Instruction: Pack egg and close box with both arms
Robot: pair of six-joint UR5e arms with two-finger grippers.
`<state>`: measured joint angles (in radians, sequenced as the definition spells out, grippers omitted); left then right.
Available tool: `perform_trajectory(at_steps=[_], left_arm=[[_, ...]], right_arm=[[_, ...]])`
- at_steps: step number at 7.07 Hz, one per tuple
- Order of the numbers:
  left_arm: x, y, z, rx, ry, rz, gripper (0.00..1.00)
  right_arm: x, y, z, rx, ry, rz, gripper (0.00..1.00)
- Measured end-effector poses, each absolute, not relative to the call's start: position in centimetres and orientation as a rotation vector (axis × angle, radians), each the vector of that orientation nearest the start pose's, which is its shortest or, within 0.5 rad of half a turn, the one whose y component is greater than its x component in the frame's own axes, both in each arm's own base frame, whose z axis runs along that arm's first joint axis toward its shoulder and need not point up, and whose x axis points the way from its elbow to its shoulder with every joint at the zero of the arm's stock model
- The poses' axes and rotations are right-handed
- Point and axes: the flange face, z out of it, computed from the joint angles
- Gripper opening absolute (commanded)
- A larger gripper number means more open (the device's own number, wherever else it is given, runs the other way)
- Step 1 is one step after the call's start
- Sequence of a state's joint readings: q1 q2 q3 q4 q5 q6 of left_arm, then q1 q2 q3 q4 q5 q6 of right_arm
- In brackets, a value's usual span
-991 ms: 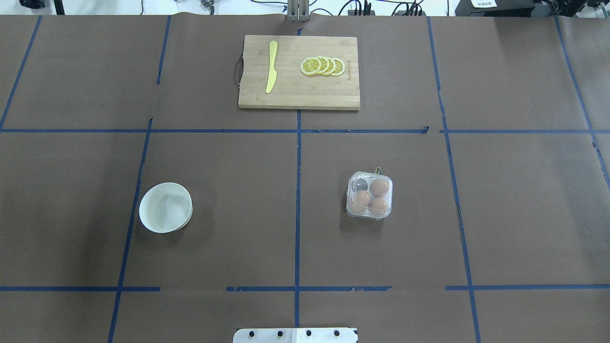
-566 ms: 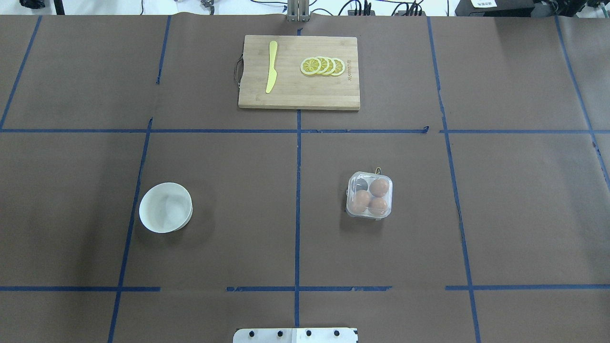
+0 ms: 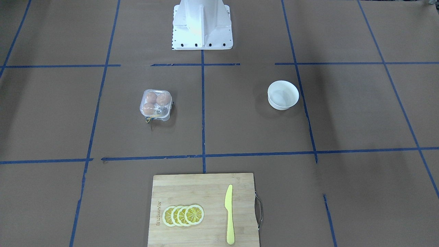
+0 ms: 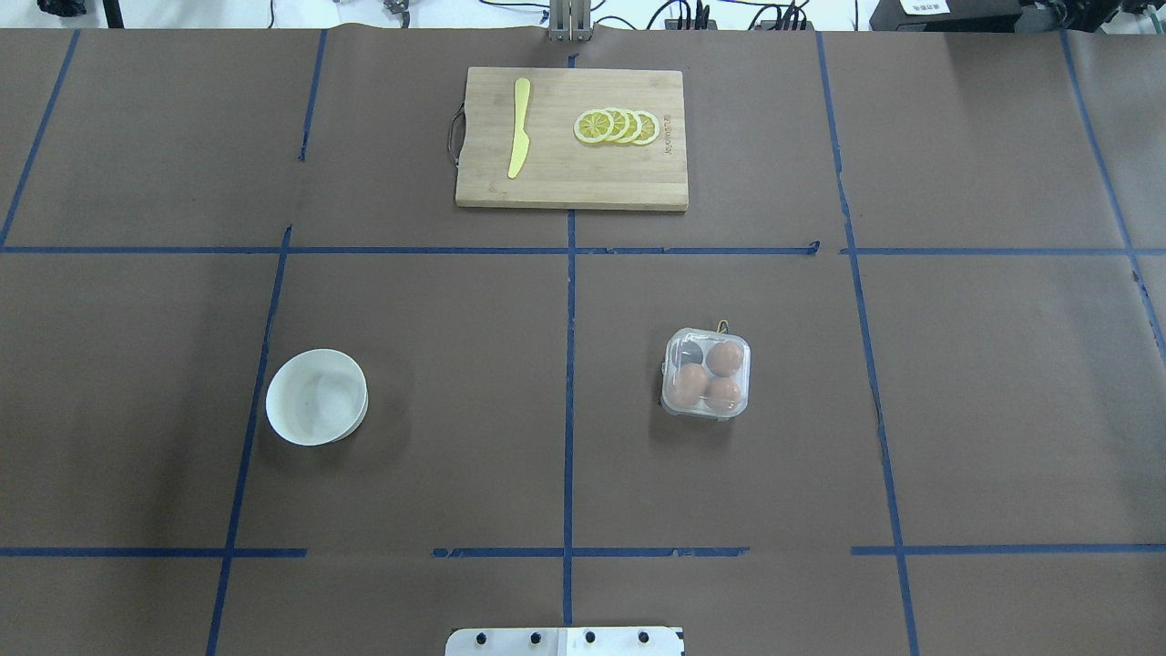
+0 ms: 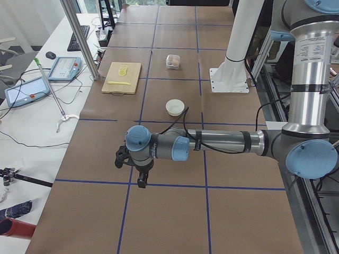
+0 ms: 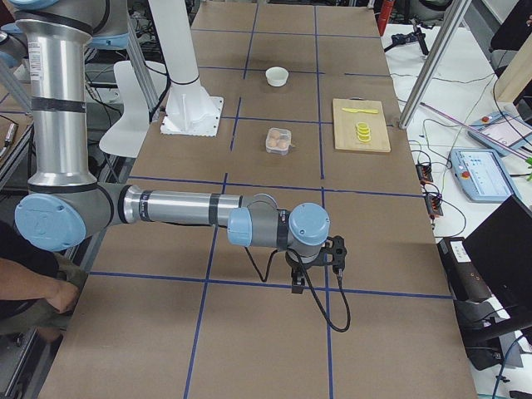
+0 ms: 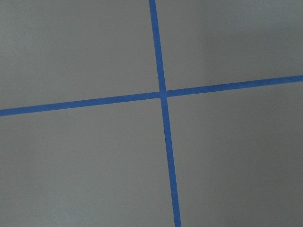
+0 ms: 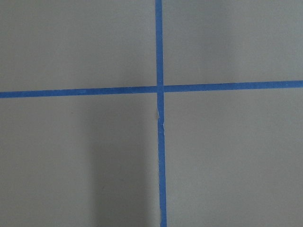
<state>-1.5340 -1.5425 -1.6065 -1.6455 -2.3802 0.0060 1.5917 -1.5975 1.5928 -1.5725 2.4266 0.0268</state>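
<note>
Nothing has moved: clear plastic egg box (image 4: 707, 385), three brown eggs (image 4: 724, 358) inside, looks closed; left gripper (image 5: 141, 182) and right gripper (image 6: 296, 286) open and empty

Looks straight down on flat grey-brown worktop (image 8: 71, 42). Takes in two blue tape strips laid as a cross (image 8: 159, 88), meeting a little above and right of centre. Follows the upright strip (image 8: 162, 179) from top edge to bottom edge, drifting slightly rightward lower down. Follows the level strip (image 8: 71, 91) from side to side, rising faintly toward the right. Catches a small pale nick (image 8: 158, 116) in the upright strip just below the cross. Picks up a broad darker shadow band (image 8: 118, 170) in the lower-left quarter, reaching the upright strip.
</note>
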Motion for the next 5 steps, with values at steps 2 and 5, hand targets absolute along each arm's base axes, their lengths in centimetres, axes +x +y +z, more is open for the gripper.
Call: perform_trajectory(at_steps=[2, 5], left_arm=[[-4.33, -48.66, 64.51, 0.062, 0.811, 0.068, 1.0], [-4.33, -48.67, 64.52, 0.062, 0.811, 0.067, 1.0]], right_arm=[[6.82, -47.89, 65.61, -0.013, -0.856, 0.054, 1.0], [6.82, -47.89, 65.62, -0.013, -0.856, 0.054, 1.0]])
